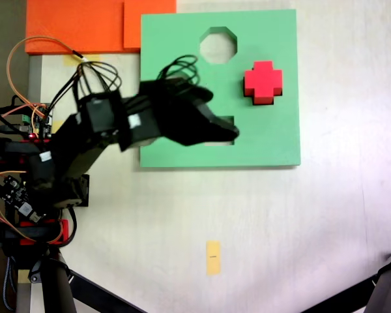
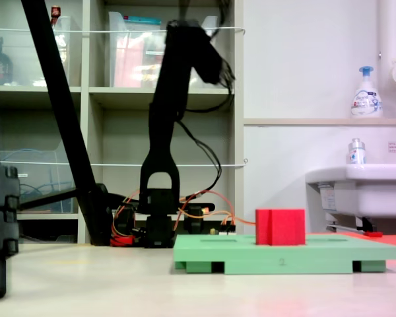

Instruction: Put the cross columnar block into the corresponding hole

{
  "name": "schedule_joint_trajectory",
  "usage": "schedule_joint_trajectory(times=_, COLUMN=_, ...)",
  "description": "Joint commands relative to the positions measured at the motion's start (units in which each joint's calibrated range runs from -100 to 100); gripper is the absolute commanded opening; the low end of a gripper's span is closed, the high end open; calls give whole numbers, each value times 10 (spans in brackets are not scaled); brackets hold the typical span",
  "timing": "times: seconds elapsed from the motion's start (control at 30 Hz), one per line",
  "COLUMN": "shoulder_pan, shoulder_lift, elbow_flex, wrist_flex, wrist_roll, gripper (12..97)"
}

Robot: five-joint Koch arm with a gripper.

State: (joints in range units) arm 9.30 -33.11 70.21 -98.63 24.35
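The red cross columnar block [image 1: 262,81] stands upright in the right part of the green foam board [image 1: 274,140], seated in the corresponding hole. It covers the hole and rises well above the board surface [image 2: 280,226]. My black gripper [image 1: 232,132] hovers over the board's middle, to the left of and below the block in this fixed view. It is apart from the block and holds nothing. Its jaws are parted, showing two dark tips. In the low fixed view the arm [image 2: 168,112] is raised high above the board [image 2: 284,254].
An octagonal cutout [image 1: 218,44] lies at the board's top, and a square cutout [image 1: 225,119] is partly under the gripper. Orange foam sheets [image 1: 78,26] lie at the top left, a yellow tape mark [image 1: 213,257] lower down. The arm base and wires [image 1: 39,163] are at left.
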Motion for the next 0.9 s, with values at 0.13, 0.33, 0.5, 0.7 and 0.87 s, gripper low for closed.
schedule_joint_trajectory(times=0.13, shoulder_pan=-70, shoulder_lift=-209, elbow_flex=-102, wrist_flex=57, wrist_roll=-91, gripper=612)
schedule_joint_trajectory(times=0.33, shoulder_pan=-98, shoulder_lift=-578, elbow_flex=-691, wrist_flex=535, wrist_roll=-126, gripper=563)
schedule_joint_trajectory(times=0.5, shoulder_pan=-104, shoulder_lift=-669, elbow_flex=-1029, wrist_flex=718, wrist_roll=-147, gripper=563)
schedule_joint_trajectory(times=0.7, shoulder_pan=-108, shoulder_lift=-669, elbow_flex=-1538, wrist_flex=1231, wrist_roll=-190, gripper=505)
schedule_joint_trajectory(times=0.87, shoulder_pan=-77, shoulder_lift=-669, elbow_flex=-1702, wrist_flex=1274, wrist_roll=-216, gripper=505)
